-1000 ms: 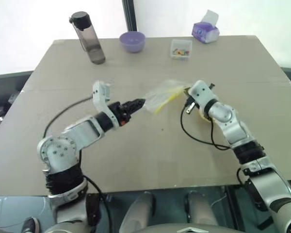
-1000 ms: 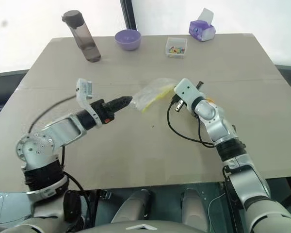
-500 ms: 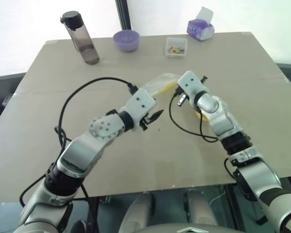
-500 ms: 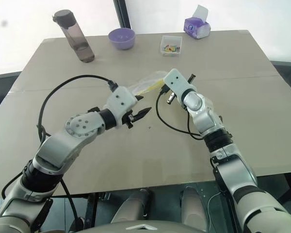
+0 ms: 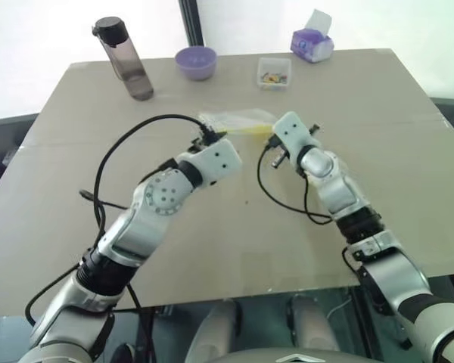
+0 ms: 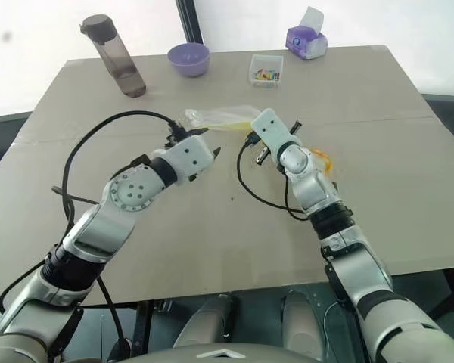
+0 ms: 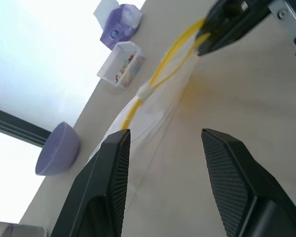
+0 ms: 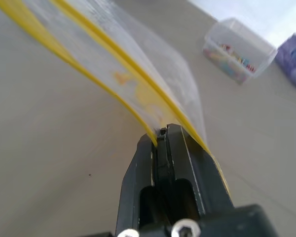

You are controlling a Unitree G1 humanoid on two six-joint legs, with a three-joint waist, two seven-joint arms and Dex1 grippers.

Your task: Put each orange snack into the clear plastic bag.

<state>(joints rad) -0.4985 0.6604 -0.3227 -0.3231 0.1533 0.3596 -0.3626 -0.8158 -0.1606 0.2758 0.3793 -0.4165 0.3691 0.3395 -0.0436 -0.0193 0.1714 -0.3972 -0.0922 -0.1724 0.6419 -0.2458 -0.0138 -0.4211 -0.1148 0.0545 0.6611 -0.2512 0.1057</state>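
Right wrist view: fingers pinch bag | right eye: snack

It looks like a lab test bench: a plain brown table holding a few staged props, backed by bright windows.

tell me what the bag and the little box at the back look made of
clear plastic bag: thin, soft, see-through film by its look, glossy and wrinkled, with an opaque yellow seal strip.
small box: seemingly stiff clear plastic, straight walls keeping their shape, colourful bits visible inside.
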